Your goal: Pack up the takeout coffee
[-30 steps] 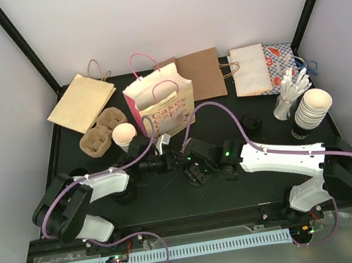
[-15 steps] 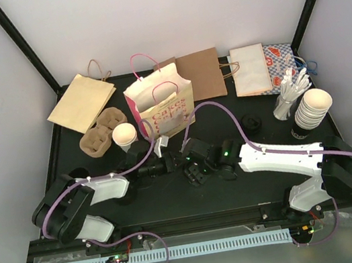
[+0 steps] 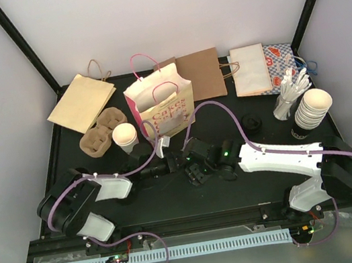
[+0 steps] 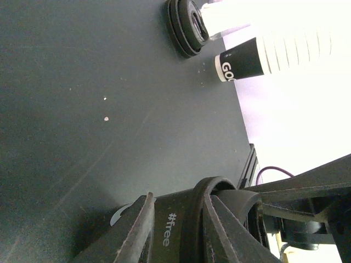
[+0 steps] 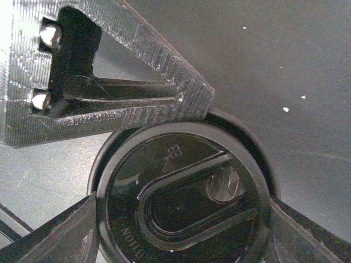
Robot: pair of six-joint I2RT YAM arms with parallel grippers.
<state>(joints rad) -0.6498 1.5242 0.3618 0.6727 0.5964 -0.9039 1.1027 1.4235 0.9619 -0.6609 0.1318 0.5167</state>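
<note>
Matt paper cup [image 3: 124,136], glossy plastic lid [image 5: 181,211]

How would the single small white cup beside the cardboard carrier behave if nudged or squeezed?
The white cup looks empty, cream inside showing, so it is probably very light and may slide or tip at a sideways nudge. Its paper wall likely buckles under a hard squeeze; the rim is probably stiffest.

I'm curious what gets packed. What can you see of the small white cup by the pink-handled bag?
The small white cup looks like paper, with a rolled rim and cream inside. It stands upright and open, no lid on, on the black table, between the cardboard cup carrier and the pink-handled bag. Nothing holds it.
</note>
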